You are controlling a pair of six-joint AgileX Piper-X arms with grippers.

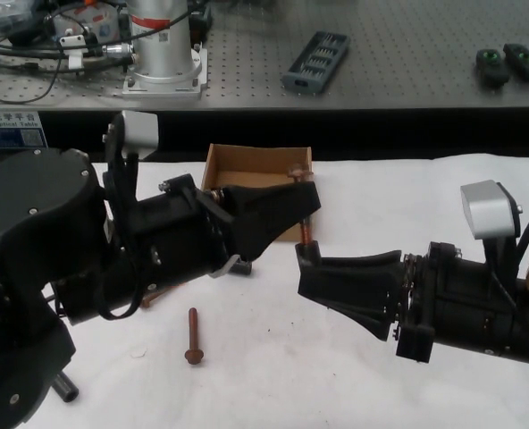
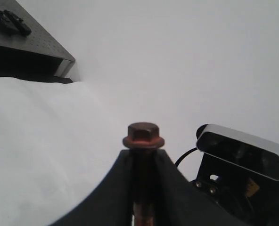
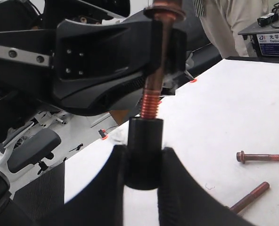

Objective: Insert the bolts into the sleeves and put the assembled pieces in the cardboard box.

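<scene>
Misalignment threatens: left end effector (image 2: 143, 162) clamps the bolt (image 3: 159, 56), threaded tip at the mouth of the sleeve (image 3: 145, 141) clenched by right end effector (image 3: 144, 172) above the table (image 1: 273, 366); tilt could jam it.

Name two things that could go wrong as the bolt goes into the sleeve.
1. The bolt looks tilted against the sleeve, with its threaded tip just at the mouth; pushing on could jam it.
2. The right gripper pinches the sleeve's lower part only, so a push from the left gripper might tip it or knock it loose.
</scene>
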